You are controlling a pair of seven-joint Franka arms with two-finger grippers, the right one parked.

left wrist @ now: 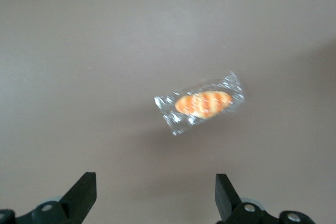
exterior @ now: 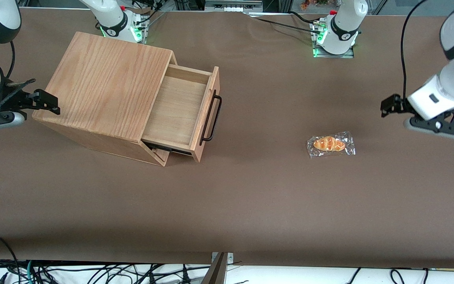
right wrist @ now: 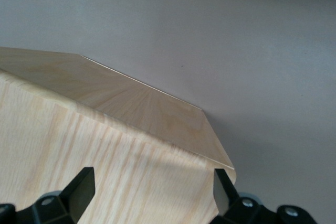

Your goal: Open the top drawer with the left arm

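The small black gripper (left wrist: 152,195) on the big shiny white left arm (exterior: 447,86) hangs in the air with its two fingers spread wide and nothing between them. It is well apart from the shallow light-wood top drawer (exterior: 179,110), which sits toward the parked arm's end of the brown table (exterior: 250,205). That drawer looks pulled a good way out of the bigger oak-grain wooden box (exterior: 105,90), so its plain wooden inside shows. Its long thin black bar handle (exterior: 211,116) faces toward the gripper.

Just below the gripper lies a little orange bread roll in a clear shiny wrapper (left wrist: 202,103). It is not part of the job.

I think the opening is about done. If more pull is wanted, the gripper should go over the roll without bumping it, come down to the bar, close around its middle, and pull straight back so the drawer does not jam.
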